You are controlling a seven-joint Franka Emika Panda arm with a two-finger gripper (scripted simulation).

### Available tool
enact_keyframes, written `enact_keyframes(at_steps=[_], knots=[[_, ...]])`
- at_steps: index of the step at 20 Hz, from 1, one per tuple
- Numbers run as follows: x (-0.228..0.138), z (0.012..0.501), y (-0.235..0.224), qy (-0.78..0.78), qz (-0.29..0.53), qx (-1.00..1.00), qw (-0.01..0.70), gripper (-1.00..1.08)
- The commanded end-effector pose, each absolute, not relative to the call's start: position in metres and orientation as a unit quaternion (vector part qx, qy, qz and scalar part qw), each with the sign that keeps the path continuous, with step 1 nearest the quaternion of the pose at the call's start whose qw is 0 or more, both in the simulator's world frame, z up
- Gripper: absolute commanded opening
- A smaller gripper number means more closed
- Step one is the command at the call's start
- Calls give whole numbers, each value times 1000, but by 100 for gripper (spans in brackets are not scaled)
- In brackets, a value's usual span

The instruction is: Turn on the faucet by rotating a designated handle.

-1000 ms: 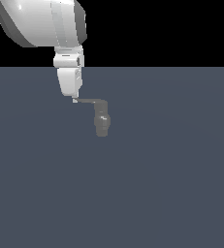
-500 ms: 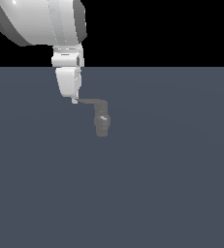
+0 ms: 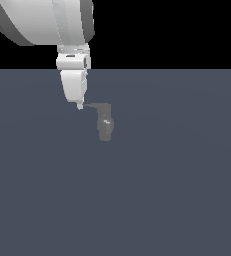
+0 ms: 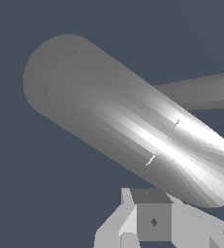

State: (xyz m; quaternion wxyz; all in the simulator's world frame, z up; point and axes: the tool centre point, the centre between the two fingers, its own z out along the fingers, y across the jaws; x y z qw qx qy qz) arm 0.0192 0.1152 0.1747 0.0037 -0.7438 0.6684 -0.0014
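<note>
In the exterior view the small grey faucet (image 3: 105, 128) stands on the dark floor, left of centre. Its thin handle (image 3: 96, 105) sticks out from the top toward the exterior view's left. My gripper (image 3: 79, 106) hangs down from the white arm, its narrow tip right at the handle's free end, and its fingers look pressed together. In the wrist view a thick grey rounded part of the faucet (image 4: 128, 121) fills the frame, with a thinner grey bar (image 4: 200, 91) branching off it. My fingertips (image 4: 153, 222) sit just beside the thick part's near end.
The white arm (image 3: 47, 20) fills the upper part of the exterior view's left. A flat dark grey floor (image 3: 162, 190) spreads all around the faucet. A black background lies beyond its far edge.
My gripper tip has edged slightly down and toward the exterior view's right, up against the handle's end. The handle looks a little shorter than before; the faucet body has stayed put.
</note>
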Motion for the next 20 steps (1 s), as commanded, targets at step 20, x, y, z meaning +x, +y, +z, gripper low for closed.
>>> enact_keyframes(at_steps=[20], knots=[[-11,173,30,671,0,-741,1,-100]])
